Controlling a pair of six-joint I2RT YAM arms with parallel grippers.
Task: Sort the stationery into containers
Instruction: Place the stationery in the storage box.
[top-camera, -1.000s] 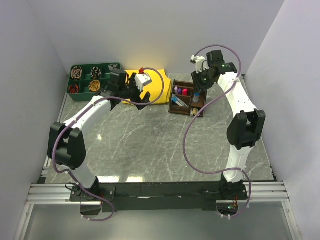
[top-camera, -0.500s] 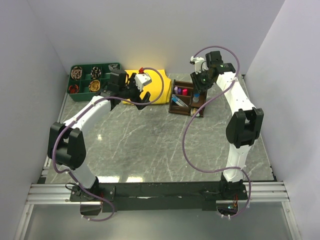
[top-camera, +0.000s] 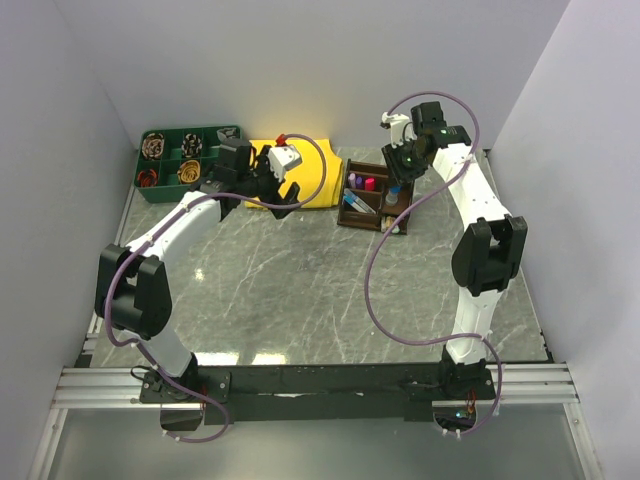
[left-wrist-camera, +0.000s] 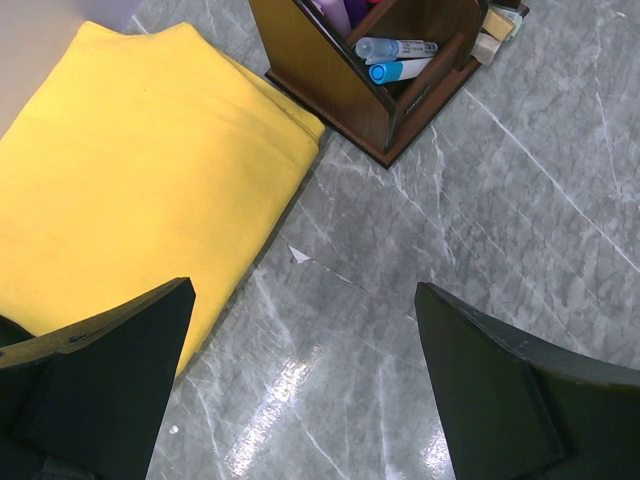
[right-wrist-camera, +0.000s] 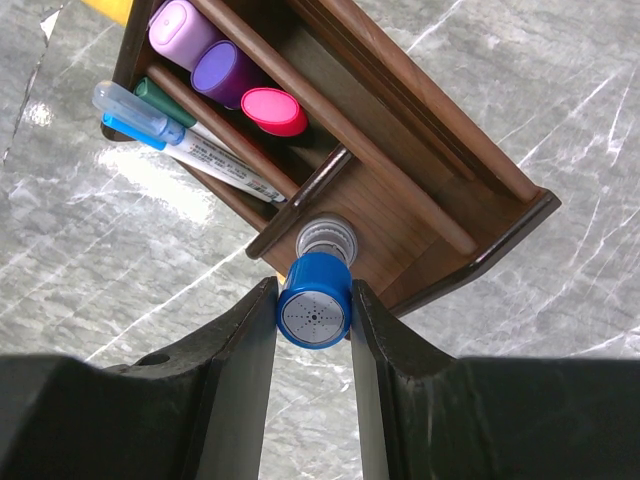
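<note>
- Progress judged late: several pieces already lodged in small dark brown wooden desk organiser (right-wrist-camera: 420, 190), with lilac-capped marker (right-wrist-camera: 180, 25), purple-capped marker (right-wrist-camera: 225, 70) and pink-capped marker (right-wrist-camera: 272, 110) upright in one slot, and two blue-capped pens (right-wrist-camera: 130, 125) lying flat in the next.
- Pinched narrowly between right jaws: short clear bottle with round blue cap (right-wrist-camera: 314, 305), seen end-on over the organiser's corner compartment, not yet let go.
- Spread wide and empty: left jaws, above grey marble-patterned tabletop (left-wrist-camera: 480, 230), by the edge of flat yellow cloth (left-wrist-camera: 130, 170).
- At organiser's far corner: tan and green eraser-like blocks (left-wrist-camera: 490, 42); inside a compartment or just outside, cannot tell.
- Left to do, by the look of it: release of the held bottle; no other loose stationery seen in these views.
- Writing: dark print along one white pen barrel (right-wrist-camera: 225, 160), too small to read; no brand legible anywhere.
</note>
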